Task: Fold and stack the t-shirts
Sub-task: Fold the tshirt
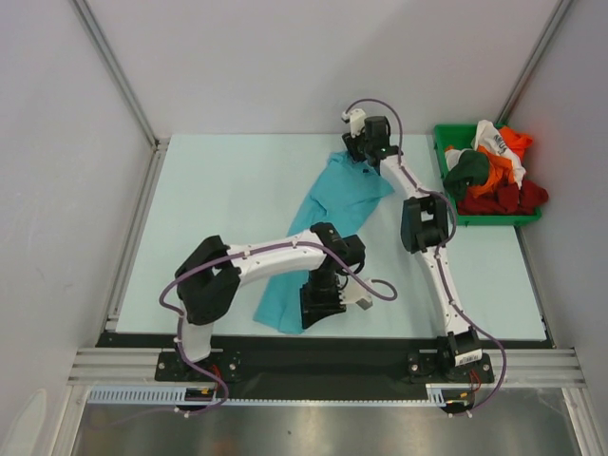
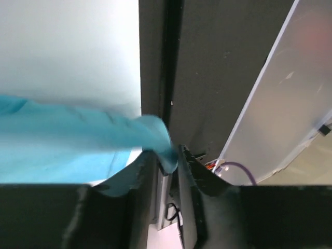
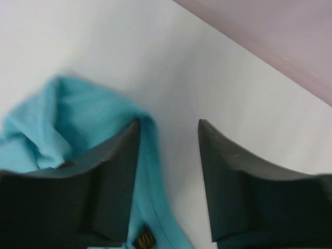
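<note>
Tabletop (image 1: 218,190) pale between white walls (image 1: 285,57), turquoise t-shirt (image 1: 337,195) in grip of left tool (image 2: 165,154), right tool (image 3: 169,123) released

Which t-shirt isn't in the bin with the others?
The turquoise t-shirt: it lies stretched out on the table, while the other shirts are heaped in the green bin.

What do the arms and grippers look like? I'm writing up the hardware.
Both the left arm and right arm have white tubular links, bulky black joint housings and black bases. A purple cable loops along each. The left gripper and right gripper are black, with two wedge-shaped, matte dark fingers.
</note>
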`<state>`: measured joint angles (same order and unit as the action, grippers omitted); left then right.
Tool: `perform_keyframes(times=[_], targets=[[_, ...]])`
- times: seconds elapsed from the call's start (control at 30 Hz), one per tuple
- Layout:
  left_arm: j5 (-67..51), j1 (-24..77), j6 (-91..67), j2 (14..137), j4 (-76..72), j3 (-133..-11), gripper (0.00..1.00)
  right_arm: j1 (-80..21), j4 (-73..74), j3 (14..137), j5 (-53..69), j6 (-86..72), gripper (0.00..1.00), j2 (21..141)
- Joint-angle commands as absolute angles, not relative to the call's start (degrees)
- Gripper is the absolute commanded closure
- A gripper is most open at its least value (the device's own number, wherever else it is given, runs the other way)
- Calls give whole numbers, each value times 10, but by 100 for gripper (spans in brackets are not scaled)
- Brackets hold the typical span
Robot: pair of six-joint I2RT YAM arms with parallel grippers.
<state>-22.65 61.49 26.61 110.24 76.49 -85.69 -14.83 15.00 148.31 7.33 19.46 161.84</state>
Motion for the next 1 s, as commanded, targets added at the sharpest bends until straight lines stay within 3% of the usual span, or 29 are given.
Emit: perform_keyframes(times=[0.0,0.07,0.23,0.37,0.47,0.7,0.83,0.97], targets=[[-204,613,257,1056,795,-875,66,-128,140,1459,47,185,45,1484],[-177,604,255,1034,794,-858,52,-124,145,1397,53,177,40,1432],[-108,543,249,985,778,-857,43,-119,224,1275,77,142,37,1272],[-74,465,230,1026,730,-911,39,-115,253,1112,89,114,37,1176],[-80,389,215,1090,696,-1008,39,-110,273,1040,100,101,36,1130],[-126,263,182,1384,727,-1431,36,-108,280,863,119,107,36,1057],[-141,243,167,1385,609,-1384,33,-105,270,819,120,121,37,1042],[-166,205,80,1391,498,-1351,23,-101,265,823,110,127,37,1054]])
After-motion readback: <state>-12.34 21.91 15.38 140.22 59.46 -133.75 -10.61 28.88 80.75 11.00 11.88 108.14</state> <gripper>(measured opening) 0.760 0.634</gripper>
